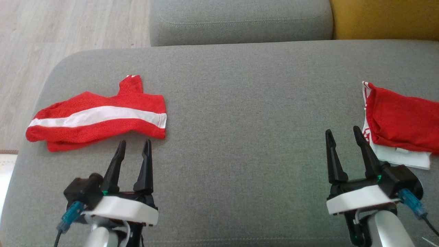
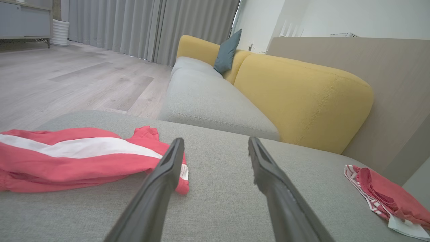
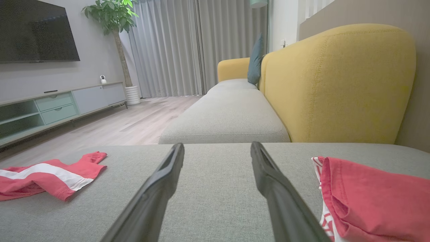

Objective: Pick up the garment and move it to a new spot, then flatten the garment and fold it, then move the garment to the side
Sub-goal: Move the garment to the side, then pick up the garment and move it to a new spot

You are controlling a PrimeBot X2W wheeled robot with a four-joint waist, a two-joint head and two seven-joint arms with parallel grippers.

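Observation:
A red garment with a white stripe [image 1: 96, 118] [image 2: 77, 156] [image 3: 47, 176] lies crumpled at the left of the grey sofa seat [image 1: 247, 103]. A second red and white garment [image 1: 401, 123] [image 2: 386, 196] [image 3: 373, 201] lies folded at the right edge. My left gripper [image 1: 134, 144] [image 2: 215, 143] hovers open just in front of the striped garment's near edge, with nothing between its fingers. Beside the left side of the folded garment my right gripper [image 1: 343, 132] [image 3: 216, 148] stands open, and its right finger [image 1: 365, 147] is close to the cloth.
A second grey seat cushion [image 1: 240, 20] and a yellow backrest [image 1: 384, 19] lie beyond the seat. Wooden floor [image 1: 51, 34] runs along the left. A blue-grey pillow [image 2: 226, 52] leans on the backrest. A TV stand [image 3: 50, 107] and a potted plant [image 3: 117, 20] stand across the room.

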